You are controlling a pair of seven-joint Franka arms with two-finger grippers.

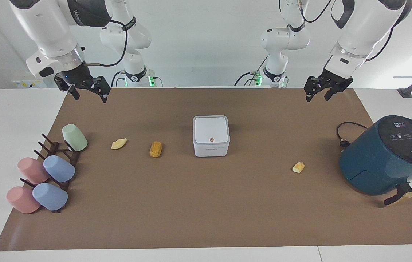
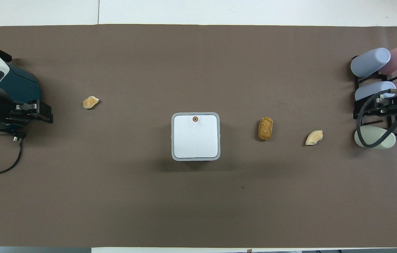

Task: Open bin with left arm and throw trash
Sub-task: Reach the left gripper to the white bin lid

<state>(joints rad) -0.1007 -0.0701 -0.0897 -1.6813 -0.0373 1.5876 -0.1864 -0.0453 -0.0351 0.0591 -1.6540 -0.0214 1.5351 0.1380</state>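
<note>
Hovering over the two ends of the table, both of my grippers hang in the air with nothing in them. My left gripper [image 1: 317, 94] is up over the middle of the mat's [image 1: 206, 218] side at the left arm's end, near the air fryer [image 1: 384, 160]; its fingers stand partly apart, a narrower gap than on my other hand, and they hold nothing. My right gripper [image 1: 87, 92] is over the matching spot at the right arm's end, above the cup rack [image 1: 60, 160], with its fingers spread wide and empty. The bin [image 1: 211, 135] sits near the middle of the brown mat, a small white square box with its lid down flat and a tiny orange button [image 1: 211, 139] on the lid's edge farther from me. The trash lies in three pieces, all on the mat and none touching the bin. A bread lump [image 1: 156, 149] lies beside the bin toward the right arm's end, and a pale wedge [image 1: 118, 143] lies past it, closer to the cups [image 1: 58, 169]. A small chunk [image 1: 298, 167] lies alone toward the left arm's end, between the bin and the fryer, and a little farther from me than the bin. The fryer's black cord [image 1: 346, 133] curls on the mat beside it. Five pastel cups rest on the dark rack, tipped on their sides.
</note>
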